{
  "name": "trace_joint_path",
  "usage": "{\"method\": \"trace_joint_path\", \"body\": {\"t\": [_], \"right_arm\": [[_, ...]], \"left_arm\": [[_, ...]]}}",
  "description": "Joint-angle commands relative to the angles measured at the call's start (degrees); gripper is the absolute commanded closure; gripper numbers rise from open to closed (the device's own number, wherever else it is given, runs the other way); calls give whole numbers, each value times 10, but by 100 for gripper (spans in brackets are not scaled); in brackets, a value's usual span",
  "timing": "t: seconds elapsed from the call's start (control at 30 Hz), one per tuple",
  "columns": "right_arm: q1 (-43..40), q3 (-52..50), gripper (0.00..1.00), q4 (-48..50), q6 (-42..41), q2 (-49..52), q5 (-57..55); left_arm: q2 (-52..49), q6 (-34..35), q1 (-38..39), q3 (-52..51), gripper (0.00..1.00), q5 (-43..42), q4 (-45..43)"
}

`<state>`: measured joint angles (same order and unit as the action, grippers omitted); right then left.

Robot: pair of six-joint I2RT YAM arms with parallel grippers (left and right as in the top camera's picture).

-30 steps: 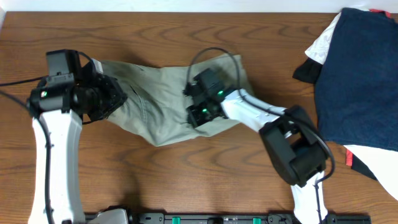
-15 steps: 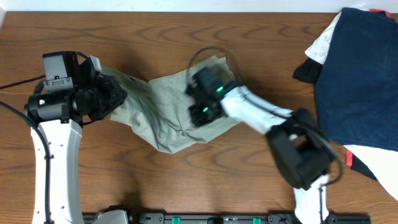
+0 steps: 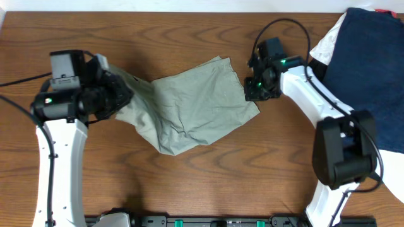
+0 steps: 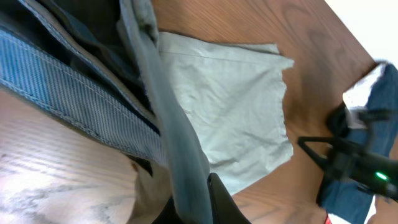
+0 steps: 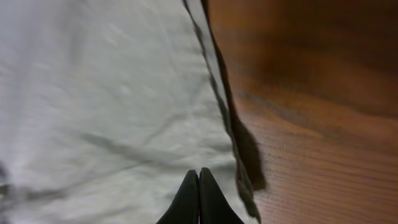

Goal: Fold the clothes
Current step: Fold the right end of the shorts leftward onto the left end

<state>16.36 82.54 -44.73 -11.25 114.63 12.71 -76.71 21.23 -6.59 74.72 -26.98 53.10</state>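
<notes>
Khaki shorts [image 3: 196,104] have been pulled flatter on the wooden table [image 3: 189,189] since a second ago, one end clamped in the left gripper [image 3: 120,98], while the right gripper [image 3: 249,94], fingers together on nothing, has been withdrawn to their right edge, so folding is judged barely begun.

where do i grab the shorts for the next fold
Take the shorts by the free right edge, near its lower corner, coming from the right. That edge lies flat and loose; the left end is bunched in the left gripper.
</notes>
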Motion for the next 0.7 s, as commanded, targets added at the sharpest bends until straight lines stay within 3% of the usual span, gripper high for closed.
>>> {"method": "trace_joint_path", "body": {"t": [0.0, 0.27, 0.67], "right_arm": [[5, -27, 99, 9, 15, 32, -5], [19, -38, 99, 7, -3, 81, 32], [58, -38, 99, -18, -21, 81, 32]], "left_arm": [[-5, 19, 34, 9, 94, -9, -14], [-24, 36, 150, 9, 94, -8, -99], [-161, 106, 267, 9, 94, -9, -231]]}}
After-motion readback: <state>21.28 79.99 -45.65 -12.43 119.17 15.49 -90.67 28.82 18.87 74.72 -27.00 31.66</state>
